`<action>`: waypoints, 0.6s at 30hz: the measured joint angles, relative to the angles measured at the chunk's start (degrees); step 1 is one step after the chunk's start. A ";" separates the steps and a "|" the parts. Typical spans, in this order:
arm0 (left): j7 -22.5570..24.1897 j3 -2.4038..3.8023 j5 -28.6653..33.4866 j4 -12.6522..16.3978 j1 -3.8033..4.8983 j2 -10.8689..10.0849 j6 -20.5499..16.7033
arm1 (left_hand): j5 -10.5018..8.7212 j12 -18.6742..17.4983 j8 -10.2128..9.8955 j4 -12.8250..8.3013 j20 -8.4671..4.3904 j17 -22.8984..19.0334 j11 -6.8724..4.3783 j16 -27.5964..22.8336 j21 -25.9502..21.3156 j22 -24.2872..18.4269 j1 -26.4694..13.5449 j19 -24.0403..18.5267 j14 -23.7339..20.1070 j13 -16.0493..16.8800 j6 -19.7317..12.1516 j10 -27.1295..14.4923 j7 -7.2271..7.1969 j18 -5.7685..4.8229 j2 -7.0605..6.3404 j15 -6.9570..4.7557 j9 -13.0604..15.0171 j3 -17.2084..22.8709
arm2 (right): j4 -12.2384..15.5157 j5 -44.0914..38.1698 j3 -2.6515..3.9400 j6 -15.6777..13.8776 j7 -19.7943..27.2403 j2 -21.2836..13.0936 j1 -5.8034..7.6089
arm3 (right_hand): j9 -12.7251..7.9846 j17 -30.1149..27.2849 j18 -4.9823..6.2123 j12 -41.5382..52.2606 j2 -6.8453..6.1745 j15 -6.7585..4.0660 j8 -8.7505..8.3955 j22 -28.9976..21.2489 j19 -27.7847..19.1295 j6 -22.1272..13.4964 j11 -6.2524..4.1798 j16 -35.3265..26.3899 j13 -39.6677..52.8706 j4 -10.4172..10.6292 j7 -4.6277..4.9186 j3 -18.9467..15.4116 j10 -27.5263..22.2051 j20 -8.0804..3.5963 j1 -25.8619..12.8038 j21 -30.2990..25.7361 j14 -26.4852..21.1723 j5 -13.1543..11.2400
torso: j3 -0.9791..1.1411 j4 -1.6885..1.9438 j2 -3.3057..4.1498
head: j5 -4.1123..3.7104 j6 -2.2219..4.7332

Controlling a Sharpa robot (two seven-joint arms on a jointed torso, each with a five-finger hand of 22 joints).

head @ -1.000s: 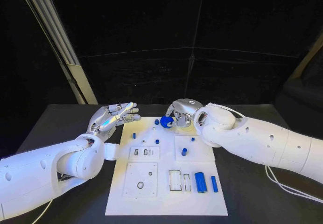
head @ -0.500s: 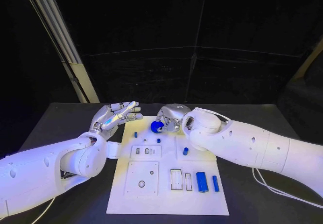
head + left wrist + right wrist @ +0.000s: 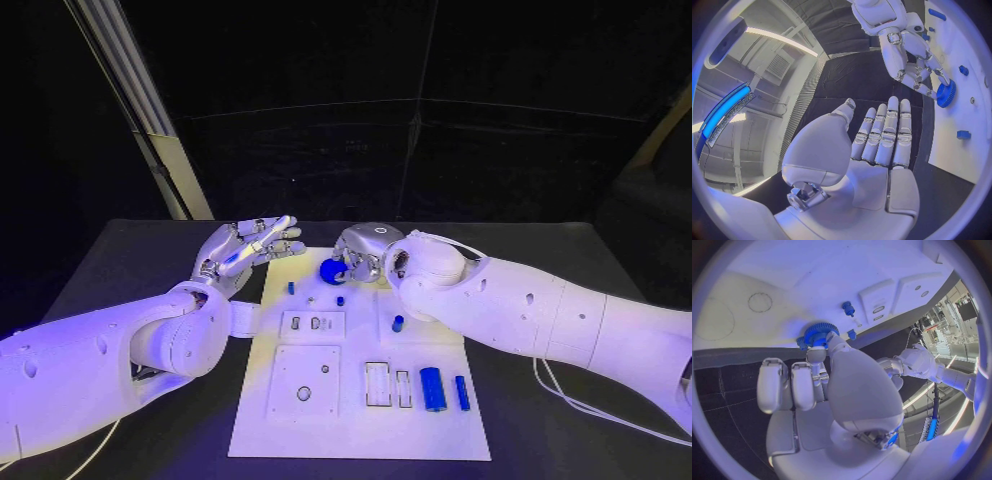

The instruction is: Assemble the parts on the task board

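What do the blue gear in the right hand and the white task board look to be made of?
Blue gear: probably moulded or printed plastic; uniform saturated colour, matte, crisp teeth around the rim. Held by the right hand. Task board: looks like rigid white plastic or painted plate; flat, smooth, low sheen, with cut recesses. Neither can be confirmed from looks alone.

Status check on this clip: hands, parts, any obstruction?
Left hand open, off the board. Right hand holding round blue toothed gear over white task board's far end. Nothing blocking.
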 measured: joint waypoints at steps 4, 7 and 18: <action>-0.01 0.00 0.01 -0.10 0.00 0.04 0.01 | 0.00 0.00 0.00 0.00 0.00 0.00 0.00 0.00 0.00 0.00 0.00 0.00 0.00 0.00 0.00 0.00 0.00 0.00 0.00 0.00 0.00 0.00 | -0.26 -0.32 -0.04 -0.01 -0.02 0.18 -0.03 | 0.03 0.07 0.00 -1.02 -0.67 0.00 -0.47 0.00 -0.01 -0.33 0.08 0.00 -0.93 0.02 0.32 0.02 -0.73 -0.01 -0.67 0.00 0.00 0.00 | 0.01 -0.01 0.00 | 0.01 0.01; -0.03 0.00 0.02 -0.15 0.00 0.05 0.02 | 0.00 0.00 0.00 0.00 0.00 0.00 0.00 0.00 0.00 0.00 0.00 0.00 0.00 0.00 0.00 0.00 0.00 0.00 0.00 0.00 0.00 0.00 | -0.43 -0.48 -0.05 0.21 -0.01 0.23 -0.04 | 0.25 0.14 0.00 -1.90 -1.01 0.00 -1.01 0.00 0.08 -1.09 0.41 0.00 -1.53 0.10 0.35 0.23 -1.06 0.09 -2.10 0.00 0.00 -0.26 | 0.01 -0.01 0.00 | -0.01 -0.10; -0.13 0.00 0.03 -0.19 0.01 0.05 0.08 | 0.00 0.00 -0.28 0.00 0.00 0.00 0.00 0.00 0.00 -0.07 0.00 0.00 0.00 0.00 0.00 0.00 0.00 0.00 0.00 0.00 0.00 0.00 | -0.12 -0.51 -0.07 1.35 0.14 -0.24 -0.07 | 0.03 0.86 0.01 -3.24 -3.97 0.77 -3.88 -0.01 0.21 -4.89 1.31 0.00 -2.87 3.53 1.43 -4.57 -2.37 1.05 -10.94 0.00 -0.08 -0.70 | 0.01 -0.03 -0.04 | -0.09 -0.06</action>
